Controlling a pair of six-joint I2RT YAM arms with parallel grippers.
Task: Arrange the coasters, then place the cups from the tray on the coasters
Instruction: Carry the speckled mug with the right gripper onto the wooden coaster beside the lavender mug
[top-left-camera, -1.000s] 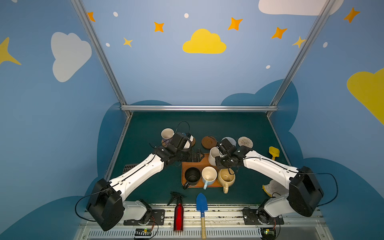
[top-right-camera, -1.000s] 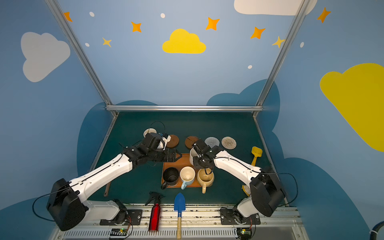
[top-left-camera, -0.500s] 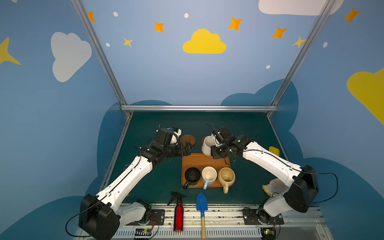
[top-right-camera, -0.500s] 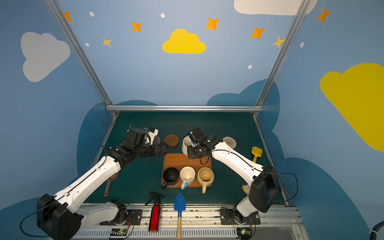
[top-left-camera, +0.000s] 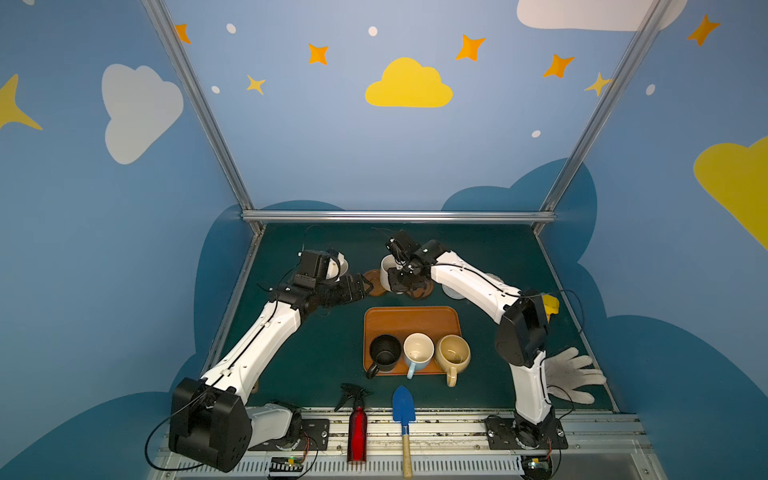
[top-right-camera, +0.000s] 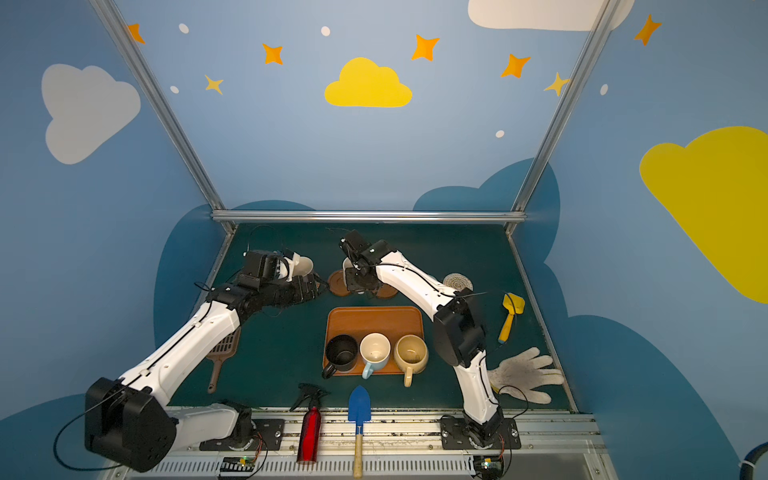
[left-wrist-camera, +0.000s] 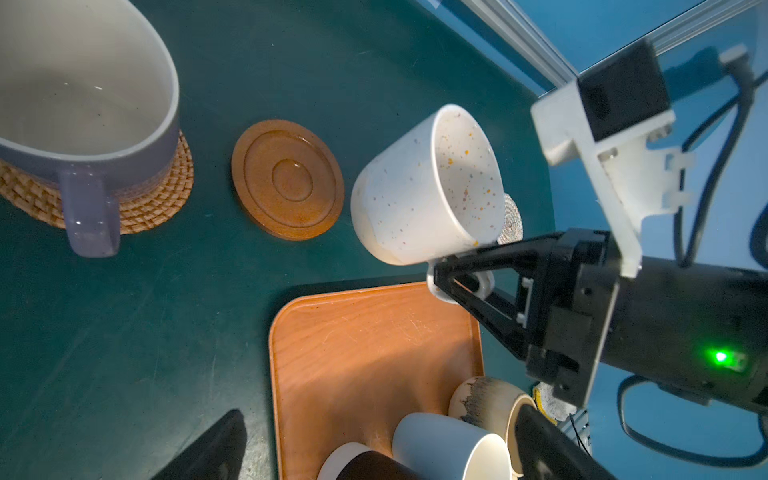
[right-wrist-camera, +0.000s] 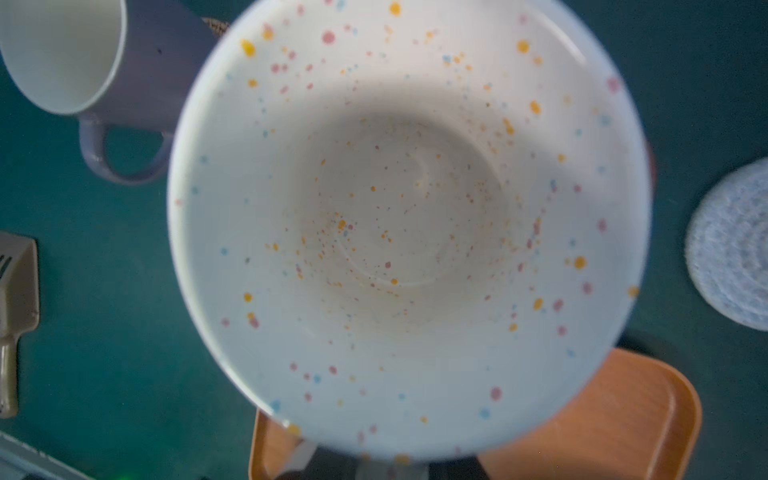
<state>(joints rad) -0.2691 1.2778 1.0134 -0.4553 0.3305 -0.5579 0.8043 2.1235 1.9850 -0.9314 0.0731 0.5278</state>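
We find the back half of the tray (top-left-camera: 411, 320) bare and open from above. Its front is filled by the black mug (top-left-camera: 384, 353), the light blue mug (top-left-camera: 417, 351) and the tan mug (top-left-camera: 453, 353). Left of it the table (top-left-camera: 328, 345) lies open. The wooden coaster (left-wrist-camera: 286, 178) is bare, flanked by the lilac mug (left-wrist-camera: 83, 104) and the tilted speckled mug (left-wrist-camera: 415, 195).

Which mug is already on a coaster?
The lilac mug, standing on the woven coaster. The speckled cream mug hangs tilted in the right gripper, and the black mug, blue mug and tan mug sit on the tray.
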